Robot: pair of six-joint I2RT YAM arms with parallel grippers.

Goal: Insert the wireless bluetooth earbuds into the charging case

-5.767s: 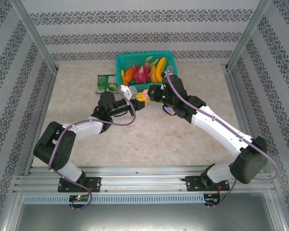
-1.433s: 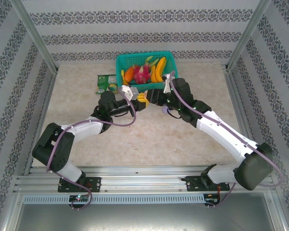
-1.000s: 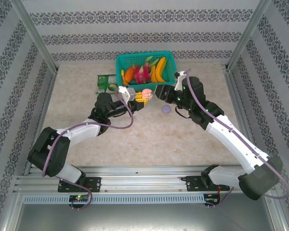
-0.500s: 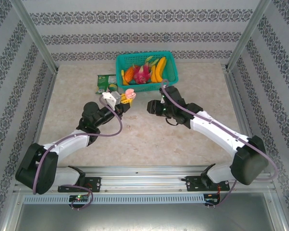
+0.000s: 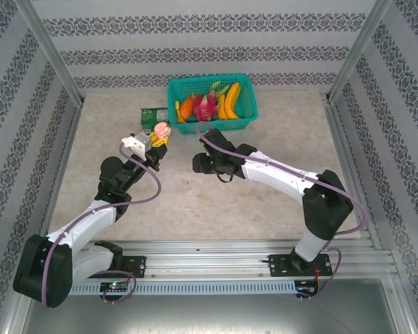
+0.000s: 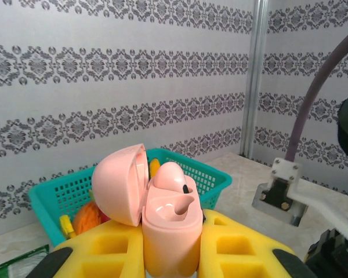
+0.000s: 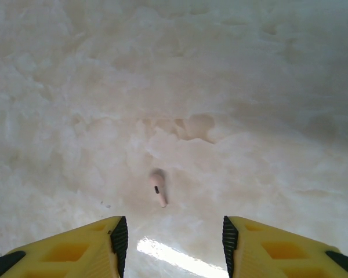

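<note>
At the far edge of the marbled table (image 5: 230,216) a teal mesh basket (image 5: 245,115) is seen, filled with toy fruit, among it bananas (image 5: 228,103) and a pink dragon fruit (image 5: 205,106); a green packet (image 5: 149,120) is laid flat just left of it. The pink charging case (image 6: 169,229) is pinched upright between the yellow fingers of the left gripper (image 5: 159,136), which is raised in front of the packet and the basket's near left corner. The case's domed lid (image 6: 120,185) is swung open to the left on its hinge. One pinkish earbud (image 6: 170,174) is seated in the left well of the case, and a hollow well (image 6: 184,204) is shown beside it. From the left wrist view the basket is partly hidden behind the case, and a metal bracket on the right arm (image 6: 281,191) is seen to the right. The right gripper (image 7: 173,229) is held low over the table with its fingers spread apart and closed on nothing. A second pinkish earbud (image 7: 158,186) is found lying in the open on the bare table, just ahead of the gap between those fingers, well apart from the case.
</note>
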